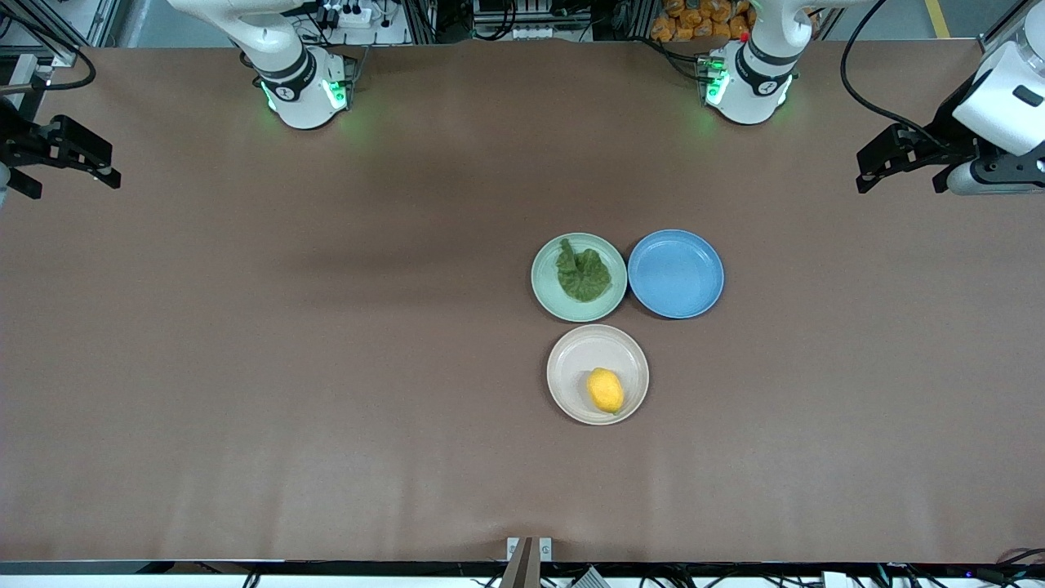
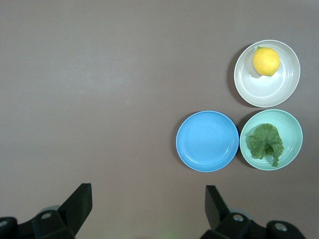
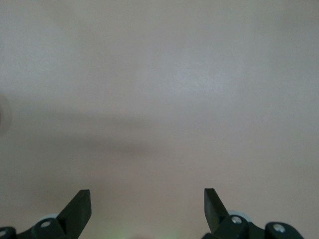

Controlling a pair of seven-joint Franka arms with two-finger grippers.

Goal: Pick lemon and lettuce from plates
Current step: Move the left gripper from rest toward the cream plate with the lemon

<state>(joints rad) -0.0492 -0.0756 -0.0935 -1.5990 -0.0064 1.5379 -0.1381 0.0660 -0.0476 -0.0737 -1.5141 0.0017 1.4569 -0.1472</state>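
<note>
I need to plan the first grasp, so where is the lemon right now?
The lemon lies on the beige plate, the plate nearest the front camera, just below the green plate holding the lettuce.

Blue plate (image 1: 676,273) round, nothing in it, sits on brown table (image 1: 245,367). Well apart from both sets of jaws, closer to left arm's wide-open jaws.

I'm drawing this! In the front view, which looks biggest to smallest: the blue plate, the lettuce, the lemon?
1. The blue plate looks biggest by far.
2. The lettuce, covering about half of its green plate.
3. The lemon, smallest, on the beige plate.
</note>
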